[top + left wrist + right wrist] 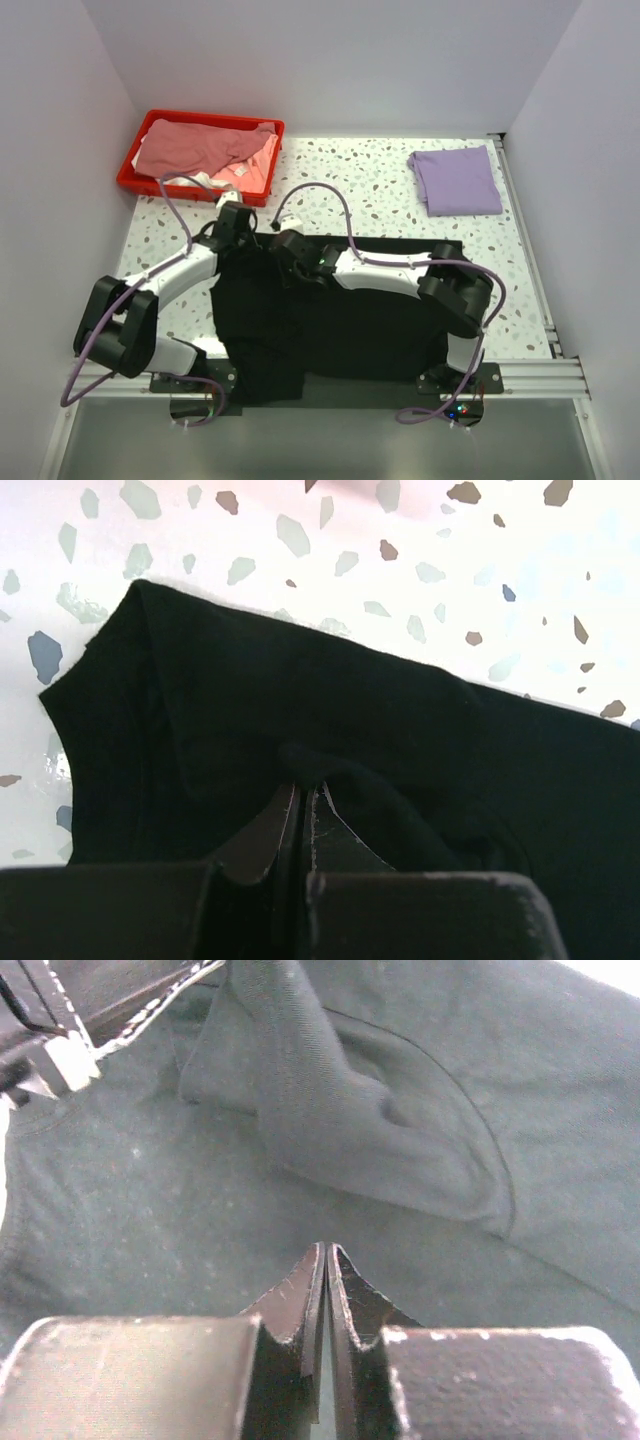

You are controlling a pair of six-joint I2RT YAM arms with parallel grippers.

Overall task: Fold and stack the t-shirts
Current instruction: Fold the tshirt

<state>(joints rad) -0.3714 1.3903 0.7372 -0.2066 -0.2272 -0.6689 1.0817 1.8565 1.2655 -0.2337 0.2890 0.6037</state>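
Note:
The black t-shirt lies spread on the near half of the table, its lower left part hanging over the front edge. My left gripper is at its far left corner. In the left wrist view it is shut, with a ridge of the black cloth bunched at its tips. My right gripper sits just to the right, over the shirt's far edge. Its jaws are shut with nothing between them, above flat black cloth. A raised fold runs across ahead of them.
A folded light purple t-shirt lies at the far right of the speckled table. The red bin at the far left holds a dusty pink t-shirt over lighter cloth. Walls close in on three sides, and a metal rail lines the right edge.

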